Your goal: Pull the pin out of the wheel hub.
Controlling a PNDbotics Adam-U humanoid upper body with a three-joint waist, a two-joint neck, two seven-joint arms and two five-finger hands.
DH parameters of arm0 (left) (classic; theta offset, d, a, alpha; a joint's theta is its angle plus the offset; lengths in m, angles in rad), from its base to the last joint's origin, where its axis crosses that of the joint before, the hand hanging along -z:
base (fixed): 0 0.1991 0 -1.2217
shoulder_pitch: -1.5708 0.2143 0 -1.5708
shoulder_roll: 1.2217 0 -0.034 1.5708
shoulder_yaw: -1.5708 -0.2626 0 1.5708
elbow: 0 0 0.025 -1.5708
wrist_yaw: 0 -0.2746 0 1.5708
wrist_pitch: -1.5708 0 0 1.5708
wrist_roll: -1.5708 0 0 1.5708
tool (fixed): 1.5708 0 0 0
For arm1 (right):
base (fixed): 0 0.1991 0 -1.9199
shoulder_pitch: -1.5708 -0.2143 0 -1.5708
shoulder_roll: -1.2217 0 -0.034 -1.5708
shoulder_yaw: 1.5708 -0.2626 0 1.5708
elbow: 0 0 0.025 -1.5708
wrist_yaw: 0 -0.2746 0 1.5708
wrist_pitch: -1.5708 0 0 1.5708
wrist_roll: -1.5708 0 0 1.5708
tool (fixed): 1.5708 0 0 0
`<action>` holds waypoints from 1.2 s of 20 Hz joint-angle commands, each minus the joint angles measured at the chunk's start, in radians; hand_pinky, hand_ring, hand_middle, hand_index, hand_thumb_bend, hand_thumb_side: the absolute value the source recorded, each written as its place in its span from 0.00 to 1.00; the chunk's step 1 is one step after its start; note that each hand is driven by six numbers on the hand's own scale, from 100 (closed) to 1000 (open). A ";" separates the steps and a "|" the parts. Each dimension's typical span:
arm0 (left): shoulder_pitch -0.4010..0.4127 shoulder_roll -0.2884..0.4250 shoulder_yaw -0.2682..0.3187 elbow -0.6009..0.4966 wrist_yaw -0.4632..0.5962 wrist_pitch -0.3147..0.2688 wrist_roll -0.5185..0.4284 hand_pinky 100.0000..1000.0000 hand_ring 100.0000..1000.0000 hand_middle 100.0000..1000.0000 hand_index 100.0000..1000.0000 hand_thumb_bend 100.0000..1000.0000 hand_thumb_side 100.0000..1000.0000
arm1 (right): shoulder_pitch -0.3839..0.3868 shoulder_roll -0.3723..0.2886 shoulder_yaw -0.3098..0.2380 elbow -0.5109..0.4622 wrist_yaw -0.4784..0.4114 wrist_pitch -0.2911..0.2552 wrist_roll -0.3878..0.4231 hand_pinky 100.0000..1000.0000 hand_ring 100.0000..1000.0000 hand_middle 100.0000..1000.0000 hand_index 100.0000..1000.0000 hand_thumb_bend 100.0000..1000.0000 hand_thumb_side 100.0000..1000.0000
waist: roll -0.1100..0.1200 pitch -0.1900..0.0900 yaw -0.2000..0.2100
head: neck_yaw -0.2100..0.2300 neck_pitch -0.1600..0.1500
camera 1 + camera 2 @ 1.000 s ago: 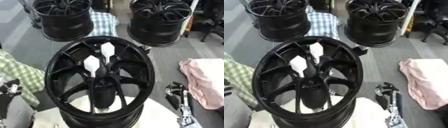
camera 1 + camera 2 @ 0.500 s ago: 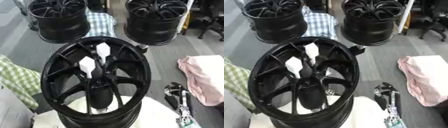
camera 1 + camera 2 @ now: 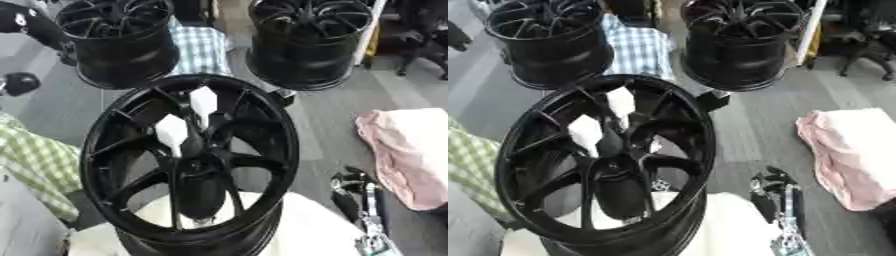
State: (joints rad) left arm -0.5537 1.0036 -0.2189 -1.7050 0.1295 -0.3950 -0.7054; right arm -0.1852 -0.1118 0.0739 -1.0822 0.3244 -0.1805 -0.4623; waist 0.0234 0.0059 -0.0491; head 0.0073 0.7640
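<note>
The large black multi-spoke metal wheel hub (image 3: 188,165) fills the near centre of both views, tilted up on its rim on a pale rounded support (image 3: 306,230) at the bottom edge. By its look it is rigid and heavy, unlikely to shift under a light tug, and its glossy spokes would be slippery to brace against.

Behind it two more black wheel rims stand on the grey floor, one at far left (image 3: 118,42) and one at far right (image 3: 306,40), with a blue-and-white checked cloth (image 3: 199,47) between them. A pink folded cloth (image 3: 407,152) lies at the right, and a green-and-white checked cloth (image 3: 35,167) at the left.

The robot's right hand (image 3: 354,195) shows at the lower right, dark with silver parts, well apart from the hub; its fingers are open. The left hand is at the upper left edge of both views.

Two white hexagonal pins stand out from among the spokes near the hub's centre: the upper one (image 3: 203,101) and the lower one (image 3: 171,131) just beside it. They look like small, light, stiff plastic pieces. The likely hold is a pinch across the flat sides of a white head, then a straight pull along its axis, away from the spokes.
</note>
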 commanded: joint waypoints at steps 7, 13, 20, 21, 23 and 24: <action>-0.129 -0.020 -0.181 -0.025 -0.097 0.001 -0.201 0.83 0.82 0.84 0.87 0.40 0.48 | -0.008 -0.020 0.002 -0.011 0.014 -0.003 0.004 0.70 0.52 0.57 0.76 0.00 0.32 | 0.005 -0.021 -0.002 | 0.007 0.006; -0.206 -0.104 -0.293 0.089 -0.215 -0.057 -0.202 0.87 0.86 0.88 0.90 0.38 0.40 | -0.007 -0.018 0.005 -0.010 0.014 -0.005 0.007 0.70 0.52 0.57 0.76 0.00 0.32 | 0.006 -0.022 -0.006 | 0.010 0.006; -0.268 -0.188 -0.334 0.217 -0.311 -0.145 -0.202 0.89 0.91 0.94 0.93 0.33 0.30 | -0.006 -0.017 0.006 -0.010 0.014 -0.006 0.008 0.70 0.52 0.57 0.76 0.00 0.32 | 0.005 -0.023 -0.007 | 0.006 0.006; -0.275 -0.200 -0.337 0.232 -0.316 -0.154 -0.202 0.89 0.92 0.94 0.93 0.33 0.29 | -0.006 -0.016 0.006 -0.010 0.014 -0.006 0.008 0.70 0.52 0.57 0.76 0.00 0.32 | 0.005 -0.023 -0.007 | 0.006 0.006; -0.287 -0.222 -0.344 0.257 -0.324 -0.168 -0.202 0.89 0.92 0.94 0.93 0.33 0.29 | -0.006 -0.016 0.007 -0.009 0.014 -0.007 0.008 0.70 0.52 0.57 0.76 0.00 0.32 | 0.005 -0.024 -0.009 | 0.006 0.006; -0.292 -0.231 -0.348 0.268 -0.328 -0.175 -0.202 0.89 0.92 0.94 0.93 0.34 0.29 | -0.006 -0.015 0.007 -0.009 0.015 -0.007 0.008 0.70 0.52 0.57 0.76 0.00 0.32 | 0.005 -0.024 -0.009 | 0.005 0.006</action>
State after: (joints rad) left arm -0.8217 0.7680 -0.5675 -1.4471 -0.1898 -0.3831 -0.7336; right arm -0.1836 -0.1122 0.0802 -1.0817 0.3314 -0.1849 -0.4567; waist 0.0286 -0.0005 -0.0575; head 0.0143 0.7714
